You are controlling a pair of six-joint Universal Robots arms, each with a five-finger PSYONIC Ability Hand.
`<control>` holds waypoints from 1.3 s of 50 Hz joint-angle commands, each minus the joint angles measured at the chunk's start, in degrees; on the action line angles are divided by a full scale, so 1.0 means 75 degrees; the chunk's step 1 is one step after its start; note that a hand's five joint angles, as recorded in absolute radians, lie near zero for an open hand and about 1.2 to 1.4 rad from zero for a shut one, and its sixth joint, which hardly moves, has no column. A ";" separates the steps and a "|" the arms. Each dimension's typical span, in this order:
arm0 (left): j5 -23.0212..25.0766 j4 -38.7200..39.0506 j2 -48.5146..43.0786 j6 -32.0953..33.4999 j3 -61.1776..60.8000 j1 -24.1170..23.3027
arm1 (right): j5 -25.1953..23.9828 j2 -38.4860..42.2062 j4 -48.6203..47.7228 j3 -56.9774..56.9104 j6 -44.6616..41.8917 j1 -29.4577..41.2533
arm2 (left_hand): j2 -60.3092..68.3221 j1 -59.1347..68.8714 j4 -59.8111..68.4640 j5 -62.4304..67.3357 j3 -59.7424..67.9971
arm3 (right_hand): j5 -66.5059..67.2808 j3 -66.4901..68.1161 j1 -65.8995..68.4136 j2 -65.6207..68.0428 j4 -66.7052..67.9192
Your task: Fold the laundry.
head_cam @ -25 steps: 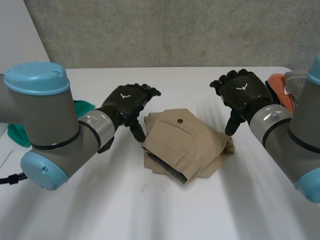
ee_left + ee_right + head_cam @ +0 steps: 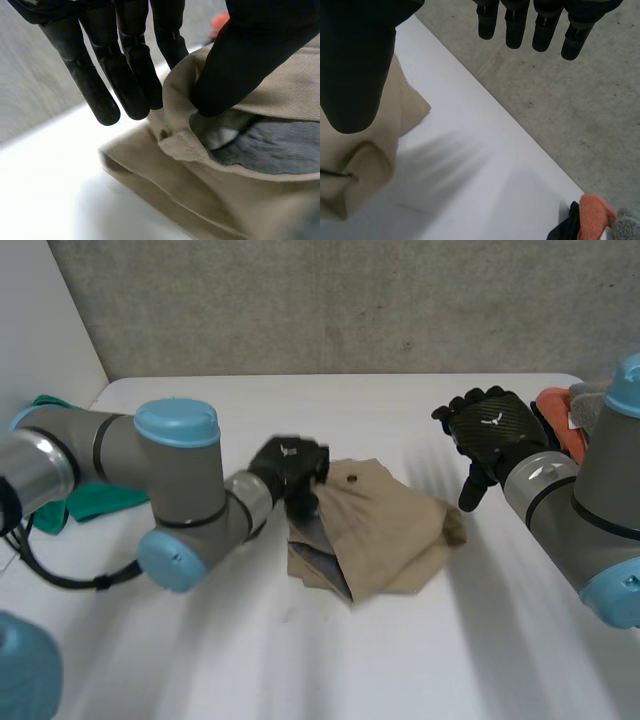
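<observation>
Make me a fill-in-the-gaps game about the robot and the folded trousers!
The robot's left hand pinches the folded ____ trousers. Its right hand is open and holds ____. The crumpled cloth by the left arm is ____.
Missing words: beige, nothing, green.

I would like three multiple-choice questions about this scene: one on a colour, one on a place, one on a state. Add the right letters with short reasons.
1. What colour are the folded fabric trousers on the white table?
A. beige
B. blue
C. red

2. Where does the crumpled green cloth lie?
A. on the trousers
B. at the table's left edge
C. in the table's middle

3. How is the right hand?
A. shut on the trousers
B. open, holding nothing
C. shut, empty

Answers:
1 A, the fabric is tan on the outside.
2 B, it shows at that edge, apart from the trousers.
3 B, its fingers hang straight above bare table.
</observation>
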 commanded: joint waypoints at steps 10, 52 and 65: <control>0.1062 0.0768 -0.1724 0.0954 0.2464 0.0724 | -0.0277 0.0718 -0.0085 -0.0357 0.0015 0.0208 | 0.1557 0.1935 0.1511 0.1804 0.1596 | -0.0342 -0.0248 -0.0361 -0.0260 -0.0307; -0.0882 -0.3099 -0.0199 -0.0851 0.0962 -0.0283 | -0.1637 0.4141 0.2857 -0.4542 0.2103 0.0349 | -0.7776 -0.7399 -0.7822 -0.7530 -0.7737 | -0.0342 -0.0248 -0.0361 -0.0260 -0.0307; -0.1223 -0.3510 -0.0201 -0.0405 0.0658 -0.0330 | -0.1356 0.4388 0.2575 -0.4120 0.1047 0.0150 | -0.7776 -0.7399 -0.7822 -0.7530 -0.7737 | -0.0342 -0.0248 -0.0361 -0.0260 -0.0307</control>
